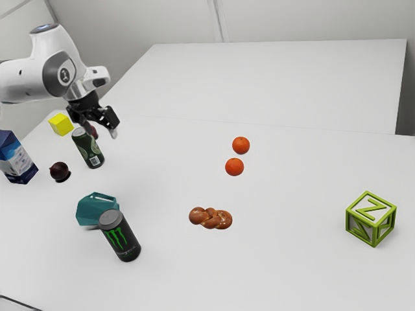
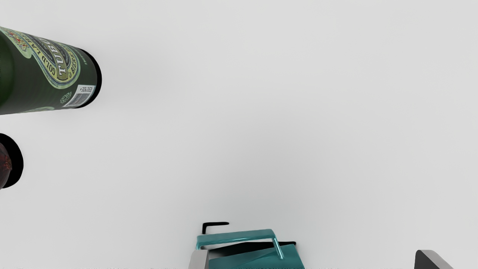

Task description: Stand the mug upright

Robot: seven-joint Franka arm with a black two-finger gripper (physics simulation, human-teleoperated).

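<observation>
The teal mug lies on its side on the table, its handle raised, right behind the black can in the exterior view. My gripper hangs in the air above the table near the green can, apart from the mug. In the wrist view the mug appears beyond the fingertips, partly cut off, with its handle toward the bare table. The gripper is open, its two fingertips wide apart and holding nothing.
A black can stands close against the mug's side. The green can, a dark round fruit, a carton and a yellow cube are near the arm. Farther right are a pretzel, two oranges and a green block.
</observation>
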